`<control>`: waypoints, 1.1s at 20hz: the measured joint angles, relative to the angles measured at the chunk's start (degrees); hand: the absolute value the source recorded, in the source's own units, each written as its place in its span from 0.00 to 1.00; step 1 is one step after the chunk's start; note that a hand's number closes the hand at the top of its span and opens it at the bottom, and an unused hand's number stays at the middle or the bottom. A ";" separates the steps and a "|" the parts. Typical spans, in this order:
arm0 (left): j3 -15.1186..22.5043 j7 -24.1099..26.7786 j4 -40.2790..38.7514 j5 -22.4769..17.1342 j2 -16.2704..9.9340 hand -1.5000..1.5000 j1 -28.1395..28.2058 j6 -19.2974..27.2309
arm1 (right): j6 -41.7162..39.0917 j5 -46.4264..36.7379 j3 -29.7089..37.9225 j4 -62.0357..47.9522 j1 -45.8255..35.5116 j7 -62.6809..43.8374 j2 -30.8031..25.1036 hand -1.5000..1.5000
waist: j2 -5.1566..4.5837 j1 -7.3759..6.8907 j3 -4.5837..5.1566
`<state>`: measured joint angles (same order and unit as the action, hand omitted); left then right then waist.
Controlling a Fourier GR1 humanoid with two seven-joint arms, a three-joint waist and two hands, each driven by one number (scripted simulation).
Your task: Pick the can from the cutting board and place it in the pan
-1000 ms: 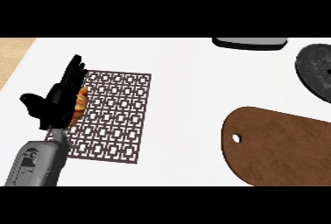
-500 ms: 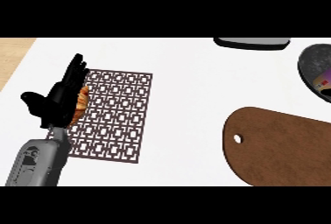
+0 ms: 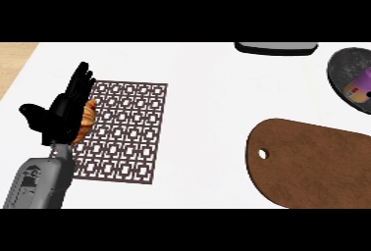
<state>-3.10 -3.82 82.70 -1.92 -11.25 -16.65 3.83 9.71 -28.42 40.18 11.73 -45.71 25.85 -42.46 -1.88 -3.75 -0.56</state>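
A purple can [image 3: 361, 84] with a light label lies inside the dark pan [image 3: 343, 63] at the right edge, cut off by the frame. The brown cutting board [image 3: 319, 162], with a hole near its left end, lies bare at the lower right. My left hand [image 3: 62, 115] rests open at the far left, fingers up, far from the board and the pan. My right hand does not show.
A brown patterned mat [image 3: 127, 132] lies beside the left hand. An orange pastry-like thing [image 3: 88, 120] peeks out from behind that hand. A grey object [image 3: 275, 47] sits at the top edge. The counter's left edge [image 3: 14, 59] borders a wooden surface.
The purple can has come into sight inside the pan at the right edge, where the pan looked bare one second ago. The left hand has stayed still.
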 measured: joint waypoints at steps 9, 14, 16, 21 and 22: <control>-1.07 -0.10 0.40 0.12 -0.48 0.50 2.07 0.28 | -18.11 8.36 6.10 -1.09 6.89 9.80 -3.81 0.00 | 1.26 2.57 0.32; -1.62 -1.25 1.10 0.32 -0.69 0.50 2.84 0.51 | -26.86 11.69 6.60 1.39 12.82 13.12 -6.26 0.00 | 1.81 3.72 0.50; -2.19 -0.43 1.39 0.12 -1.01 0.50 4.01 0.13 | -29.53 13.01 6.69 3.09 15.41 13.59 -7.08 0.00 | 2.02 4.15 0.59; -2.67 -0.10 1.39 0.23 -0.90 0.50 4.54 0.04 | -33.68 16.69 6.32 10.06 21.19 11.21 -6.38 0.00 | 2.23 4.69 0.69; -2.63 0.07 1.36 0.37 -0.70 0.50 4.45 0.15 | -34.20 17.26 6.07 11.71 22.82 11.04 -5.77 0.00 | 2.23 4.69 0.71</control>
<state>-5.73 -3.76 84.06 -1.54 -11.96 -12.20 3.98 -24.49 -11.16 46.25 23.44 -22.90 36.89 -48.23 0.35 0.94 0.15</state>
